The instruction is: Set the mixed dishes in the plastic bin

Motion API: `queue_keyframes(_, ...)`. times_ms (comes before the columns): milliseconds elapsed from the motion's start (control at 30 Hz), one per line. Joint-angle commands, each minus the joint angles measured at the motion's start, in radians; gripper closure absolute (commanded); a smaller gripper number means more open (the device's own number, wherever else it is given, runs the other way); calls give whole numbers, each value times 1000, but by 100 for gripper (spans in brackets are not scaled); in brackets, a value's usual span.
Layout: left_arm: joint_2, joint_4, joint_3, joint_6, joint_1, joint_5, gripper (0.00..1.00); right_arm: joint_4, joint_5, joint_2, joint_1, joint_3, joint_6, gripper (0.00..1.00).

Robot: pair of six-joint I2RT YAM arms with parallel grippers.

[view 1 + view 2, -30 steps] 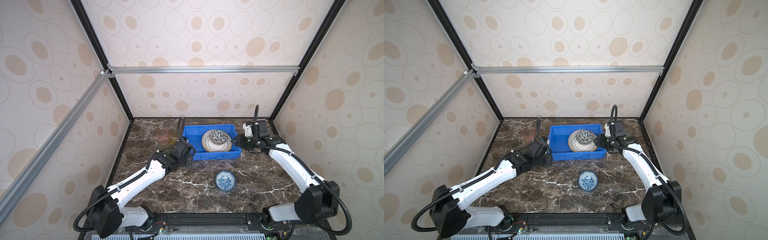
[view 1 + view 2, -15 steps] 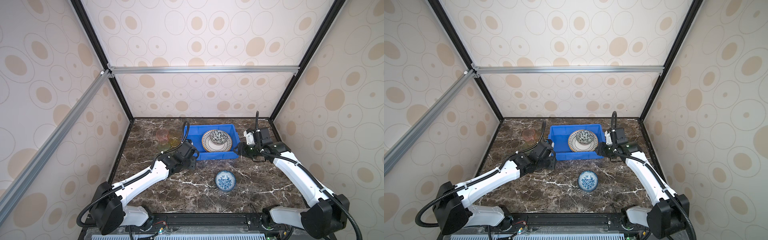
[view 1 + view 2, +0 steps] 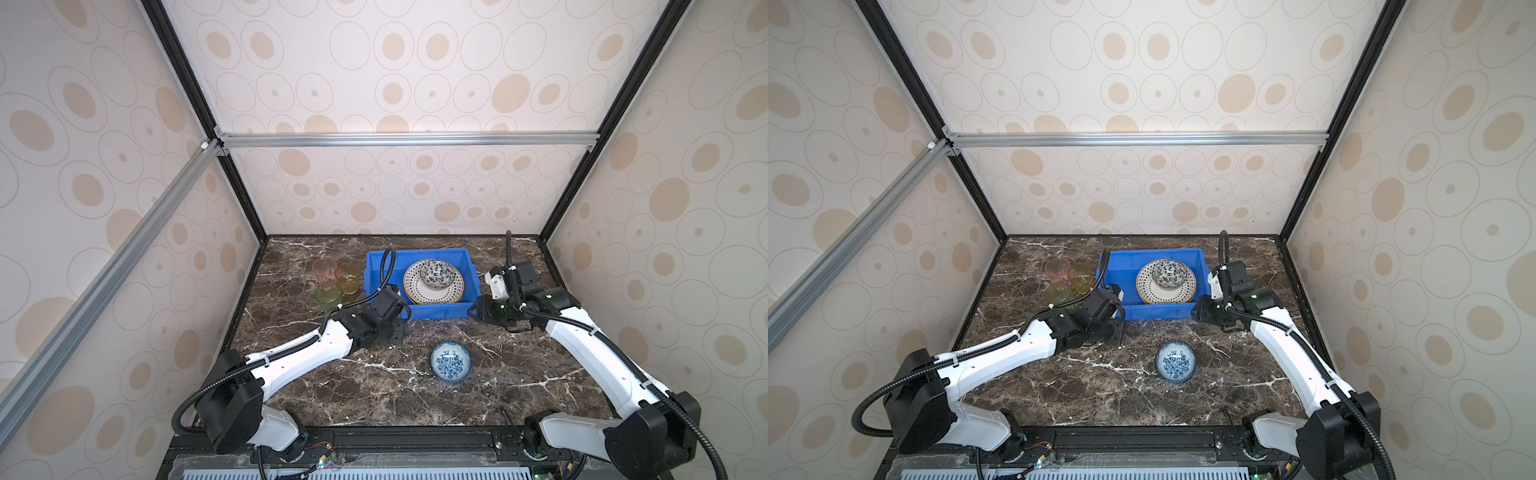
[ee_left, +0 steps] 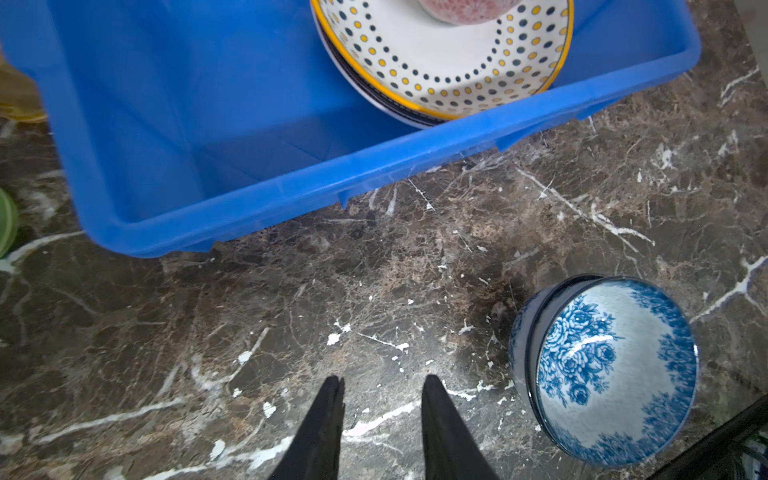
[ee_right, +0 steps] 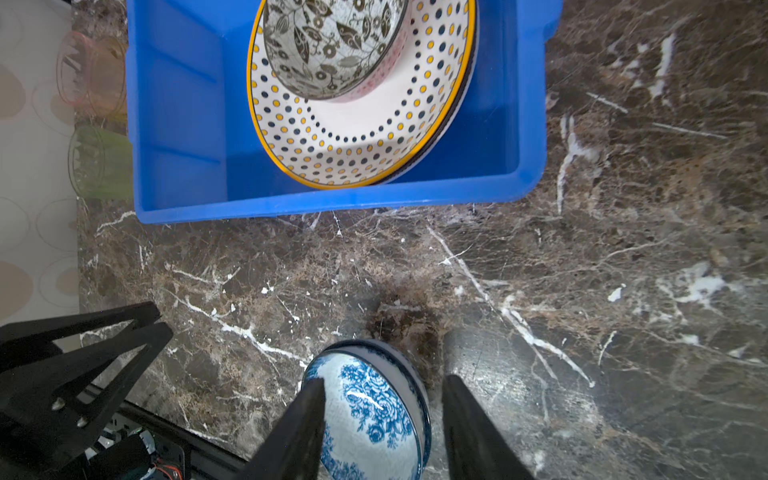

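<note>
Left gripper and right gripper are shown part-open and empty near the plastic bin — the blue-white bowl is seen apart on the table.

You had a bright blue bin, yellow-rimmed dotted plate, black-white floral bowl, blue-white floral bowl, pink tumbler, amber tumbler, green tumbler, and brown white-veined marble table.
</note>
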Motion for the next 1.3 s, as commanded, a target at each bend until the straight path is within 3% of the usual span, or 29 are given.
queue_keyframes(0,28,44,51,7,-34,32,67,-52,6,-15,17,-11,-26,52)
queue_keyframes(1267,301,33,224,89,-207,90,67,-95,56,-41,22,-10,-47,53)
